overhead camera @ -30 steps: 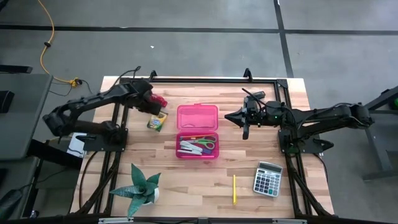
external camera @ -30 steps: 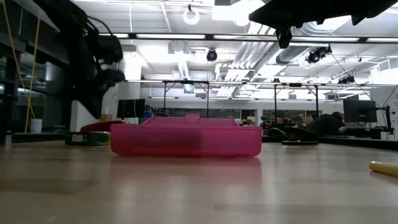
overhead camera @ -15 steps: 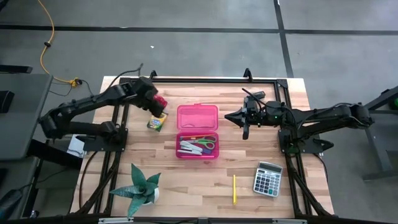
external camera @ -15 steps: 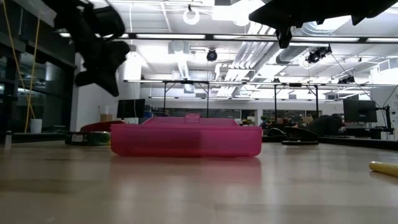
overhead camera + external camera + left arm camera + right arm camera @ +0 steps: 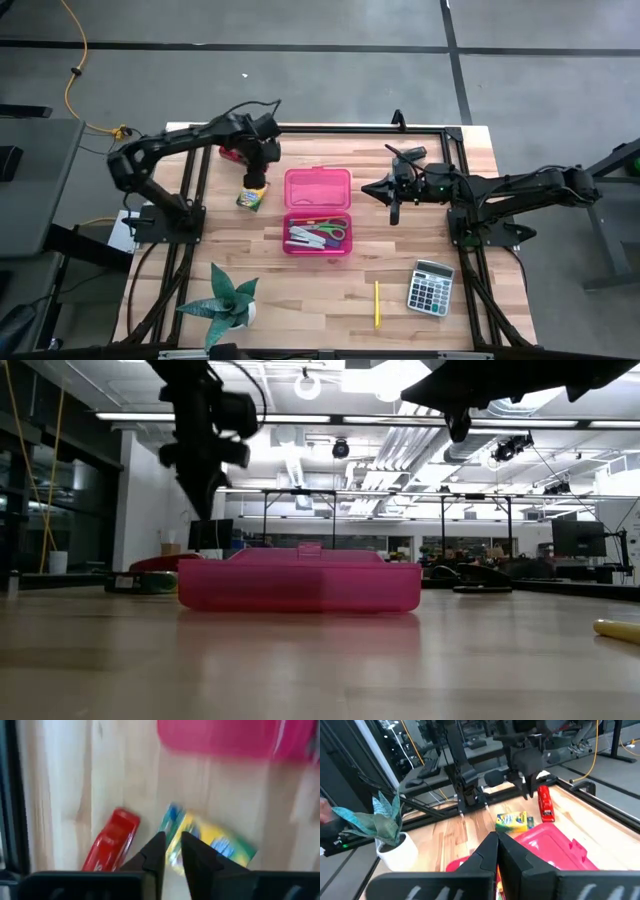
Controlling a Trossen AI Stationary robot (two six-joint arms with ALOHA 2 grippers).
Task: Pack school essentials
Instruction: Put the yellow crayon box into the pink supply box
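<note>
Left gripper (image 5: 259,176), jaws nearly together and empty, hangs above the crayon box (image 5: 253,195). Right gripper (image 5: 393,212), jaws together, hovers right of the pink case (image 5: 318,188).

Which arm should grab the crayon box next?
Left, most likely. The left gripper hangs right over the crayon box, beside the red stapler, with nothing in its nearly closed fingers. The right gripper waits across the pink case, farther off.

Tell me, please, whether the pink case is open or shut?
Open: in the high view the pink case lies spread in two halves, the nearer one showing scissors and other stationery inside.
</note>
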